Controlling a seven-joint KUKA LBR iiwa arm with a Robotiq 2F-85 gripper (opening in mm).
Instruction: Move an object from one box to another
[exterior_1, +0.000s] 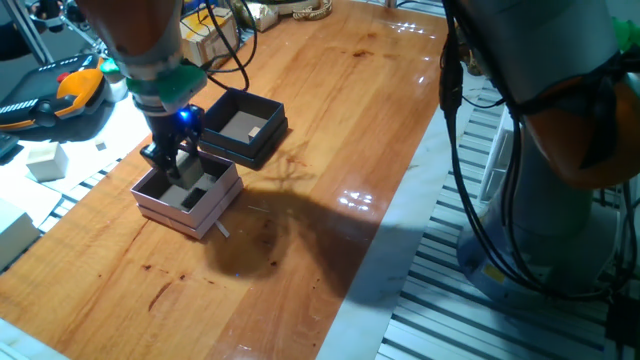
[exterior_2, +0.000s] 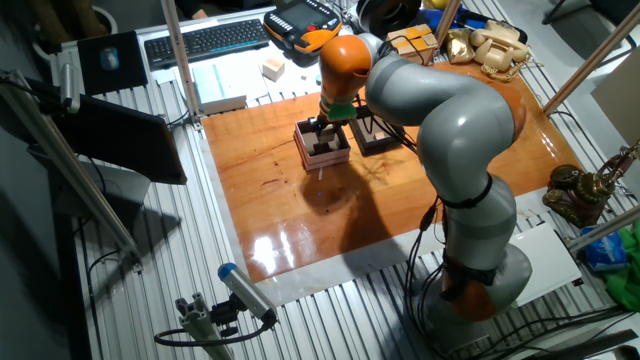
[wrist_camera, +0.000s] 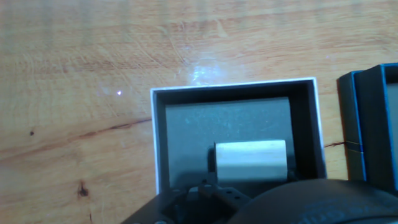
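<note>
Because our gripper (exterior_1: 172, 165) dips into the pink box (exterior_1: 215, 205) beside the black box (exterior_1: 262, 140), we judge it is placing the pale wooden block (wrist_camera: 250, 160), though its finger spread is unclear.
</note>
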